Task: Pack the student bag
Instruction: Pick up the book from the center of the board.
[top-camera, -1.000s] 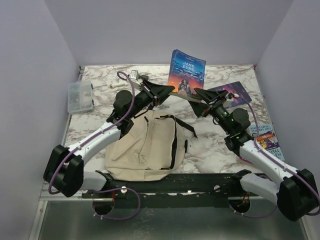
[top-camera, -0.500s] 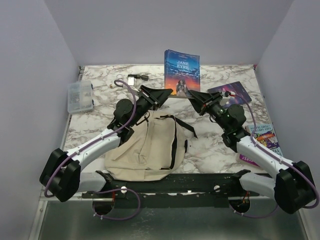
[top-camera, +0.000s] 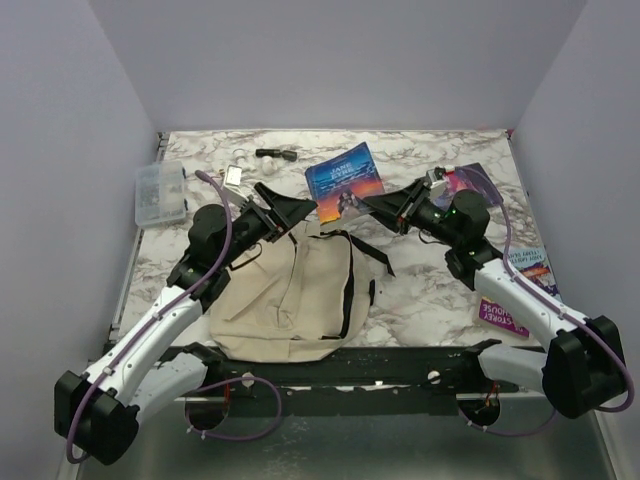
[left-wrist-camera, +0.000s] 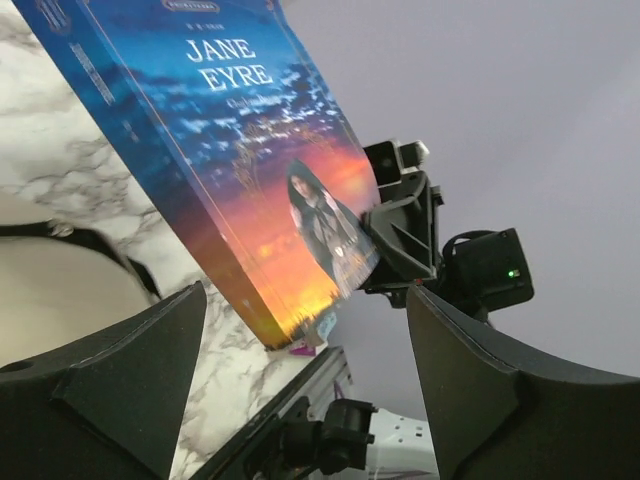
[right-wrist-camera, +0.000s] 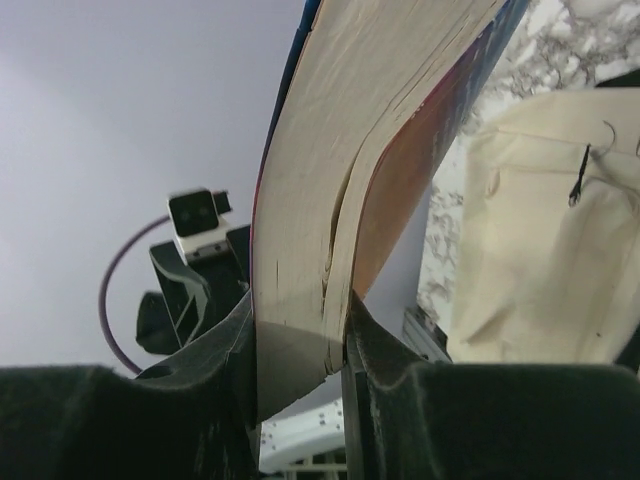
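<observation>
Student bag lies flat on the counter, at 6 o'clock of the raised book; cover reads "JANE EYRE"; right fingers clamped on its edge; left fingers spread wide apart at 8 o'clock.

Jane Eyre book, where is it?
Top view, centre: Jane Eyre book clamped in the right gripper, just beyond the student bag, left gripper open beside it.
</observation>
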